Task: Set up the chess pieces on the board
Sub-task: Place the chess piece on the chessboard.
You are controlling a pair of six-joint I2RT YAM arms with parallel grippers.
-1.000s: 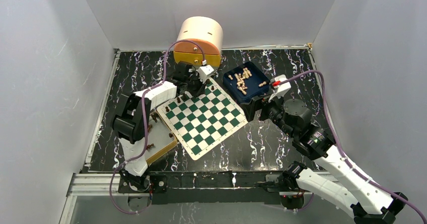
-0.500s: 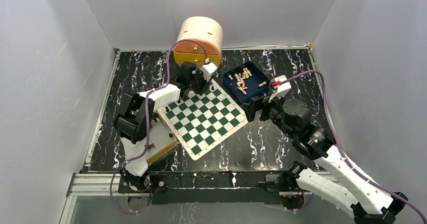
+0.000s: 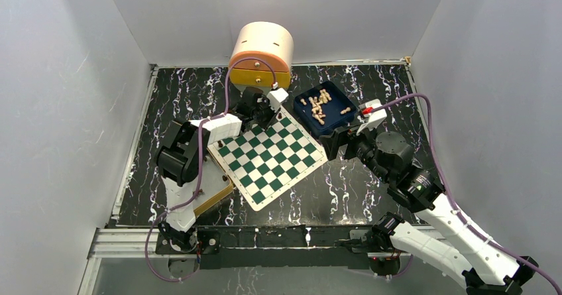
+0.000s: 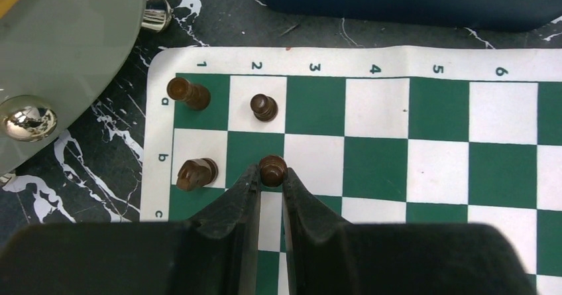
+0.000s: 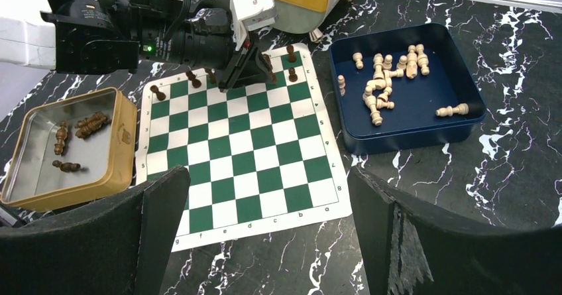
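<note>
The green-and-white board (image 3: 268, 156) lies at mid-table. My left gripper (image 4: 270, 176) is shut on a dark brown pawn (image 4: 272, 168) over square b2, at the board's far corner (image 3: 260, 115). Three dark pieces stand nearby on a1 (image 4: 187, 93), a2 (image 4: 264, 107) and b1 (image 4: 197, 173). The right wrist view shows more dark pieces along the board's far edge (image 5: 158, 92). My right gripper (image 5: 265, 235) is open and empty, above the table just off the board's right edge (image 3: 338, 142).
A blue tray (image 5: 411, 132) right of the board holds several pale pieces (image 5: 381, 89). A tan-rimmed tin (image 5: 126, 149) left of the board holds a few dark pieces (image 5: 83, 126). A round tan box (image 3: 262, 53) stands behind the board.
My left arm has reached farther toward the board's far corner with the pawn in its fingers. The right arm has barely shifted.
</note>
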